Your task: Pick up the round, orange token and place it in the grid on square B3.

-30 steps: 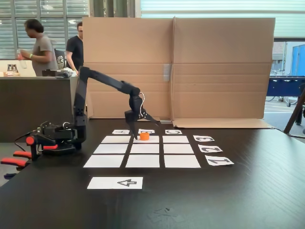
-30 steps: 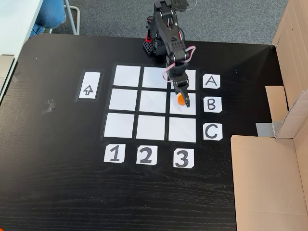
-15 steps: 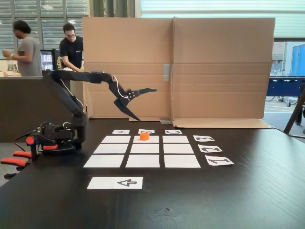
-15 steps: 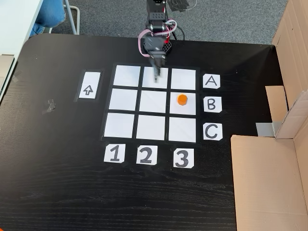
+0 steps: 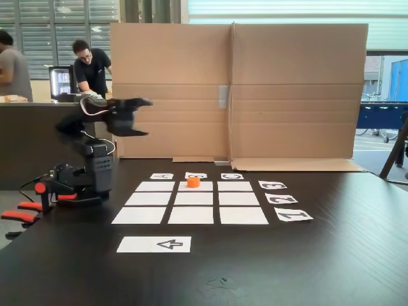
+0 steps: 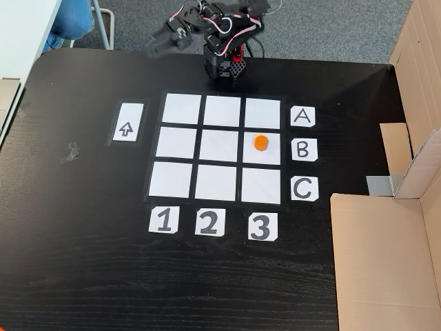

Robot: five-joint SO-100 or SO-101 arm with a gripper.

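The orange token [image 6: 260, 143] stands on square B3 [image 6: 251, 157], the white rectangle in line with the B card [image 6: 304, 149] and the 3 card [image 6: 260, 227]. In the low fixed view the token [image 5: 193, 182] sits in the far middle rectangle of the grid [image 5: 193, 215]. The grid [image 6: 219, 146] is nine white rectangles, three by three. My gripper [image 5: 147, 117] is folded back above the arm's base, high over the table and well away from the token. Its jaws are spread with nothing between them. From above, the gripper [image 6: 160, 47] is motion-blurred beyond the table's far edge.
A white arrow card [image 6: 127, 123] lies beside the grid. A tall cardboard wall [image 5: 236, 89] stands behind the table, with more cardboard [image 6: 386, 255] at the right. Clamps with red handles [image 5: 38, 191] sit by the arm's base at the table's left. A person [image 5: 92, 67] stands behind.
The arm has pulled back from the grid and folded over its base, swinging the open gripper up and away. The token stays where it was on B3.
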